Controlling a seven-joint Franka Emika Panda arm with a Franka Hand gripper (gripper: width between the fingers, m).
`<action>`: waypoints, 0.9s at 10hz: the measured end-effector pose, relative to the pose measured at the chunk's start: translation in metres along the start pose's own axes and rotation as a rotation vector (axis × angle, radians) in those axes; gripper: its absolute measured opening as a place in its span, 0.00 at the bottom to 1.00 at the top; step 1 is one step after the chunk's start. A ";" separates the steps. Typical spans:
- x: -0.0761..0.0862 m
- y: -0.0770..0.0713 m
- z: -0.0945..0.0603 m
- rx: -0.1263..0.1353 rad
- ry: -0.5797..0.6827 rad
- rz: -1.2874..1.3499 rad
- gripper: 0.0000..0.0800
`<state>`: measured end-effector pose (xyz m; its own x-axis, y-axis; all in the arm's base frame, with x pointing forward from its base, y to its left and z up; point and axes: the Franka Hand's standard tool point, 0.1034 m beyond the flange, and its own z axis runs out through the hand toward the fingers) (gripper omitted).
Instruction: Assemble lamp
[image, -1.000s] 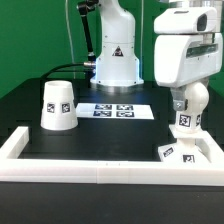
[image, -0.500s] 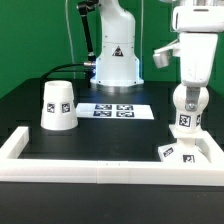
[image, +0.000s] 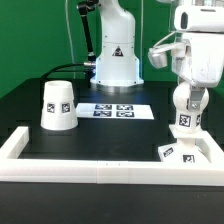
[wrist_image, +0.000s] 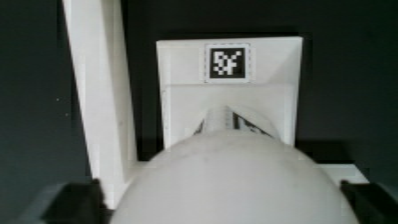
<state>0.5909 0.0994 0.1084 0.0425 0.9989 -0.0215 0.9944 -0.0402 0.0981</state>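
Observation:
The bulb stands upright over the flat square base at the exterior view's right, just inside the rail frame. My gripper hangs straight above it, with its jaws either side of the round head. In the wrist view the bulb fills the space between the dark fingers, with a thin gap on one side, so the jaws look open around it. The base lies beneath it, showing its tag. The cup-shaped shade stands mouth down at the exterior view's left, far from the gripper.
The long white rail frame runs along the front and up both sides; one arm of it shows beside the base in the wrist view. The marker board lies behind the middle, in front of the arm's base.
My hand has turned about its vertical axis above the bulb. The bulb's tag faces the same way as before, and the base and shade have not moved.

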 end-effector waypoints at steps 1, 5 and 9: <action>-0.001 0.000 0.000 0.000 0.000 0.001 0.72; -0.003 0.000 0.000 0.001 0.001 0.107 0.72; -0.005 0.000 0.000 -0.020 0.013 0.519 0.72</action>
<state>0.5904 0.0942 0.1082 0.5285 0.8476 0.0476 0.8405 -0.5303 0.1114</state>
